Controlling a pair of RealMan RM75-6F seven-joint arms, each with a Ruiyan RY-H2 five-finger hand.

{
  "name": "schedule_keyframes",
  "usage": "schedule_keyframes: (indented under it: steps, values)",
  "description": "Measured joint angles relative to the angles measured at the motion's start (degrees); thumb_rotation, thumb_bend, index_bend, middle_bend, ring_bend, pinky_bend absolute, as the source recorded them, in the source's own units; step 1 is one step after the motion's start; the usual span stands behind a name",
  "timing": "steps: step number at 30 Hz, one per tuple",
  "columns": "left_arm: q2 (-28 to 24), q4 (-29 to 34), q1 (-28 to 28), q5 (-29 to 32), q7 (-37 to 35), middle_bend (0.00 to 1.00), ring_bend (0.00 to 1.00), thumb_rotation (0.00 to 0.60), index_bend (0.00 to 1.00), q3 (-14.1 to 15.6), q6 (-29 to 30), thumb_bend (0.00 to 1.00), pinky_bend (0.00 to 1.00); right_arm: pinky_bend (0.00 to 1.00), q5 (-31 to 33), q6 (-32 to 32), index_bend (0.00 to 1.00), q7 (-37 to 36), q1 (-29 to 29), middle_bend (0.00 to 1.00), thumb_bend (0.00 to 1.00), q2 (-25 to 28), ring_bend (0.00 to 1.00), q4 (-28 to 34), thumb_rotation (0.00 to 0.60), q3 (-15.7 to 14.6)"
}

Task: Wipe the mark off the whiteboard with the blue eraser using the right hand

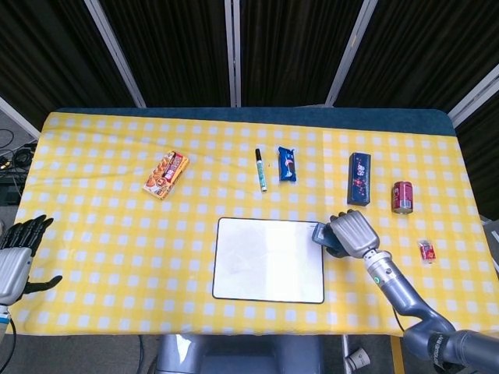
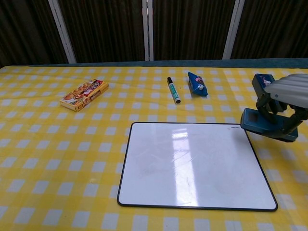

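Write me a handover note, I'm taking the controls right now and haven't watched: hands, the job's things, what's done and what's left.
Right hand grips the blue eraser, now past the whiteboard's far right corner, over the tablecloth.
Left hand is open at the table's left edge, idle.
The board looks wiped; only glare and faint smudges show, no clear mark.
Left: check the board up close, then set the eraser down and release.

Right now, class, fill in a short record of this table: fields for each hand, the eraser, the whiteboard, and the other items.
right hand: grips the blue eraser, off the board's far right corner
left hand: at the table's left edge, holding nothing, fingers apart
whiteboard: flat, no clear mark visible
other items: marker, snack box, blue snack packet, dark blue box, red can
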State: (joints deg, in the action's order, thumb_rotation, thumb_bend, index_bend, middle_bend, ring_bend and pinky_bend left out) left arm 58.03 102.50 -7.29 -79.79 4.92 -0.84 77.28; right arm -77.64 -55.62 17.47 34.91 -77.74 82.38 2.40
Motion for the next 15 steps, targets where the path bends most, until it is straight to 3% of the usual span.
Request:
schedule_keyframes:
  steps: [3, 4, 5, 7, 8, 10, 15]
  values:
    - [-0.04, 0.26, 0.14, -0.36, 0.08, 0.00, 0.00, 0.600, 0.00, 0.18, 0.23, 0.00, 0.00, 0.49, -1.20, -0.34, 0.52, -2.26, -0.94, 0.56, 0.45, 0.12, 0.48, -2.25, 0.600, -1.18]
    - [-0.07, 0.33, 0.18, -0.46, 0.09, 0.00, 0.00, 0.600, 0.00, 0.22, 0.30, 0.00, 0.00, 0.45, -1.67, -0.41, 0.46, -2.91, -1.18, 0.51, 0.37, 0.08, 0.45, -3.03, 0.600, -1.56]
    - [-0.09, 0.44, 0.23, -0.60, 0.10, 0.00, 0.00, 0.600, 0.00, 0.26, 0.41, 0.00, 0.00, 0.40, -2.38, -0.33, 0.40, -3.79, -1.45, 0.45, 0.29, 0.07, 0.40, -3.99, 0.600, -2.23]
    - [-0.17, 0.60, 0.29, -0.78, 0.07, 0.00, 0.00, 0.600, 0.00, 0.31, 0.54, 0.00, 0.00, 0.16, -3.32, 0.09, 0.15, -4.79, -1.85, 0.21, 0.05, 0.15, 0.18, -5.01, 0.600, -3.40]
    - [-0.21, 0.66, 0.31, -0.84, 0.02, 0.00, 0.00, 0.600, 0.00, 0.32, 0.59, 0.00, 0.00, 0.09, -3.79, 0.24, 0.09, -4.97, -2.22, 0.14, 0.01, 0.21, 0.11, -5.45, 0.600, -3.92]
    - [-0.31, 0.76, 0.38, -0.96, -0.12, 0.00, 0.00, 0.600, 0.00, 0.35, 0.70, 0.00, 0.00, 0.00, -3.88, -0.26, 0.00, -4.97, -2.85, 0.02, 0.00, 0.35, 0.01, -5.35, 0.600, -4.07]
    - [-0.65, 0.92, 0.66, -1.53, -0.66, 0.00, 0.00, 0.600, 0.00, 0.43, 1.33, 0.00, 0.00, 0.00, -4.74, -4.07, 0.00, -5.20, -4.50, 0.00, 0.00, 1.62, 0.00, -3.17, 0.600, -4.00]
